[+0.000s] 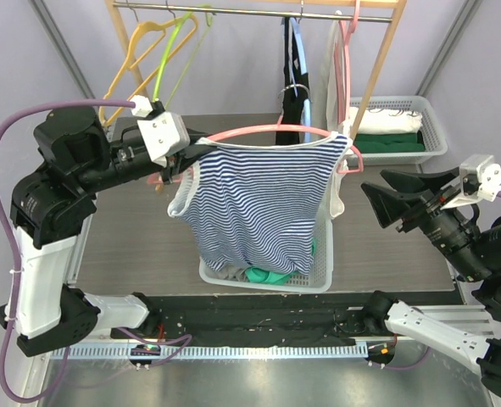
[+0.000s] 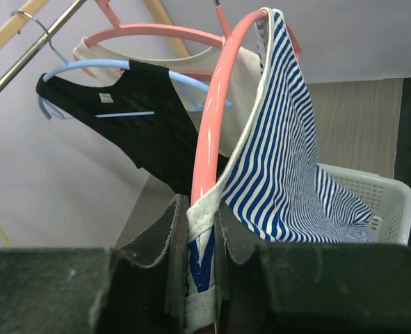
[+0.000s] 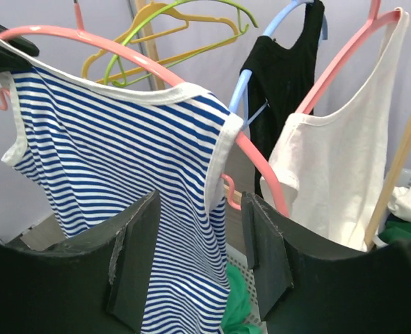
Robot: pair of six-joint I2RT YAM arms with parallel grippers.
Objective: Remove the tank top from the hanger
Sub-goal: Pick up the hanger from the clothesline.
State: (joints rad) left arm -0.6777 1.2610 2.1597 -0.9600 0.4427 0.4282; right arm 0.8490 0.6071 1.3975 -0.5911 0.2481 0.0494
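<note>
Room: pale lilac walls (image 1: 233, 68) close the cell at the back and both sides.

Surface: grey wood-grain tabletop (image 1: 131, 246), with both arm bases at its near edge.

Fixture: a wooden clothes rail frame (image 1: 377, 64) carrying a metal bar (image 1: 258, 11) stands at the far edge of the table.

Containers: a white slatted plastic basket (image 1: 233, 282) sits mid-table. A second white basket (image 1: 432, 127) stands at the back right with folded white and green cloth in it.

Task item: the blue-and-white striped tank top (image 1: 258, 203) hangs on a curved pink plastic hanger (image 1: 250, 130), both straps over the hanger's shoulders. It is held off the rail, above the middle basket, and its lower hem drops into that basket beside a green cloth (image 1: 267, 275).

Left gripper (image 2: 199, 229): closed tight on the white-edged strap of the tank top where it lies over the hanger's left end, with cloth pinched between both pads.

Right gripper (image 3: 199, 243): jaws well apart, gripping nothing, level with the right strap and clear of it.

On the rail: a black tank top (image 3: 281, 76) on a blue hanger, a white tank top (image 3: 330, 160) on a pink one, a bare yellow hanger (image 1: 144, 27) and a bare green hanger (image 1: 167, 64)
</note>
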